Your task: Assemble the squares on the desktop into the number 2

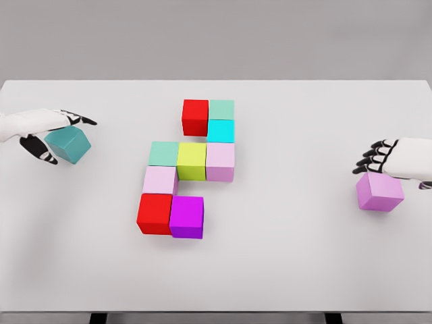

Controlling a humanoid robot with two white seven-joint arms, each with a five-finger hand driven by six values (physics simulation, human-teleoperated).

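Several coloured cubes sit joined at the table's middle: a red cube [195,116], a mint one [221,109] and a cyan one [221,131] at the top, then a mint [163,153], yellow-green [192,160] and pale pink [221,162] row. Below these are a pale pink cube [160,179], a red cube [154,213] and a magenta cube [187,217]. My left hand [50,131] is at the far left, its fingers over a teal cube [69,145] turned askew and its thumb at the cube's left side. My right hand [378,156] hovers with loosely curled fingers just behind a violet-pink cube [380,192] at the far right.
The white table [290,256] fills the view, with its near edge along the bottom and its far edge near the top. A grey wall lies behind it.
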